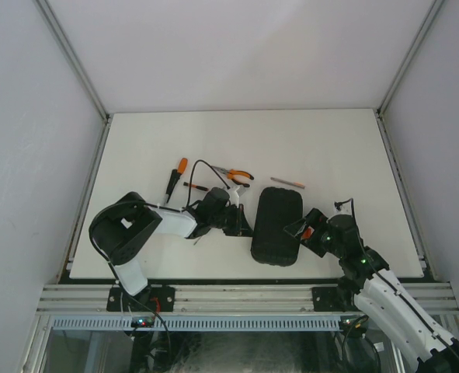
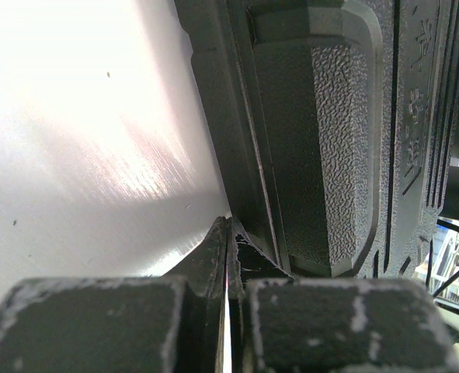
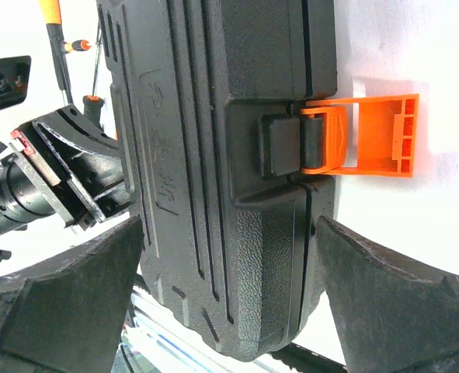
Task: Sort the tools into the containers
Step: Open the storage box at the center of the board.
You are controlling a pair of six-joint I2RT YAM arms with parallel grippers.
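Loose tools (image 1: pixel 239 176) are seen on the tabletop (image 1: pixel 353 155) beyond the left gripper (image 1: pixel 241 224), which is shut on nothing and pressed to the closed case (image 1: pixel 277 225). The right gripper (image 1: pixel 300 230) is held wide open, empty, at the orange latch (image 3: pixel 369 136). The case could be slid away if pried unevenly

Black plastic case (image 3: pixel 213 155) is pebble-textured; its orange latch (image 3: pixel 369 136) looks smooth plastic.

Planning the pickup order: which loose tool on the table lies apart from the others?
The thin grey tool just beyond the case's far end, toward the right. The pliers and screwdrivers lie bunched together farther left.
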